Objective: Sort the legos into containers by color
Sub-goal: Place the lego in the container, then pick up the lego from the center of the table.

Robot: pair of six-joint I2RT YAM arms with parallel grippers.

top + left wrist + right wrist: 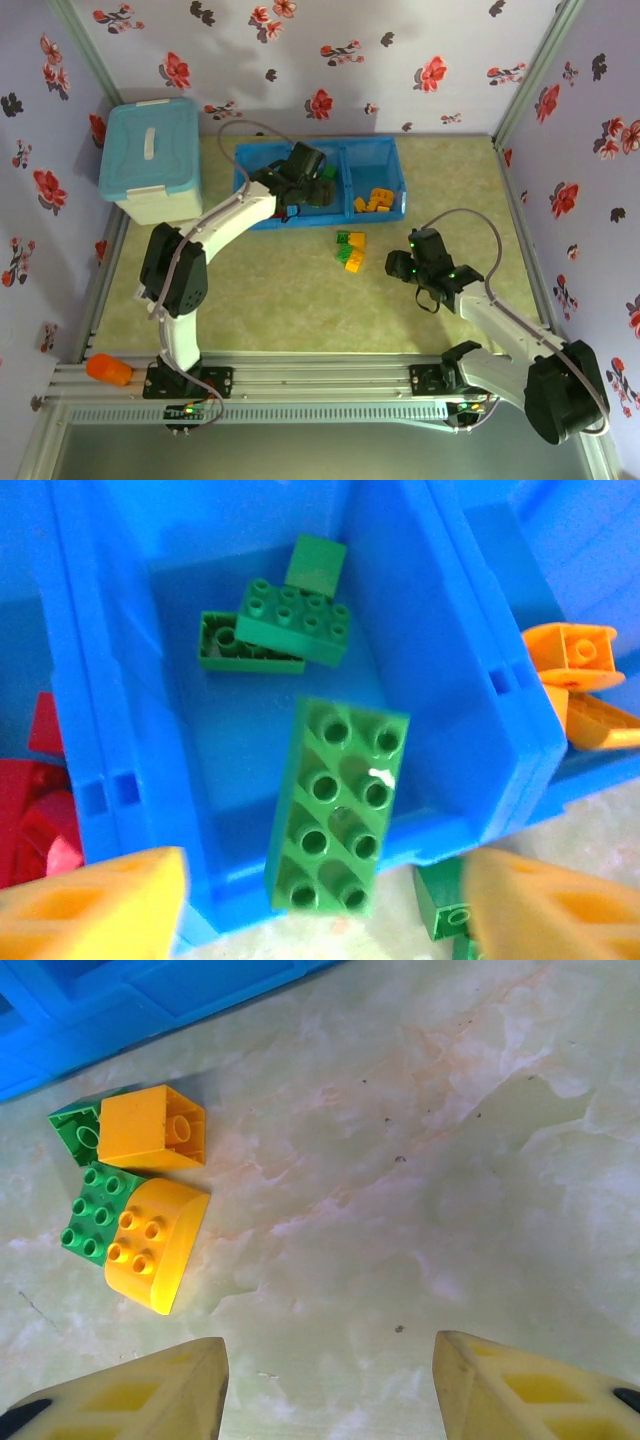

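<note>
The bright blue tray [391, 148] lies at the back of the table. My left gripper [305, 176] hovers over its middle compartment [190, 740], open. A long green lego [338, 805] hangs tilted between the orange fingers [100, 905], touching neither, its lower end over the near wall. Other green legos [290, 628] lie inside. Red legos [35, 800] fill the left compartment, orange ones [580, 680] the right. My right gripper [330, 1390] is open over bare table, right of a cluster: an orange block [150, 1128], a yellow curved lego [155, 1240] and green legos [92, 1215].
A pale blue lidded box [150, 158] stands at the back left beside the tray. A green lego [445, 905] lies on the table just in front of the tray. An orange object [108, 370] rests on the front rail at the left. Floral walls close in three sides.
</note>
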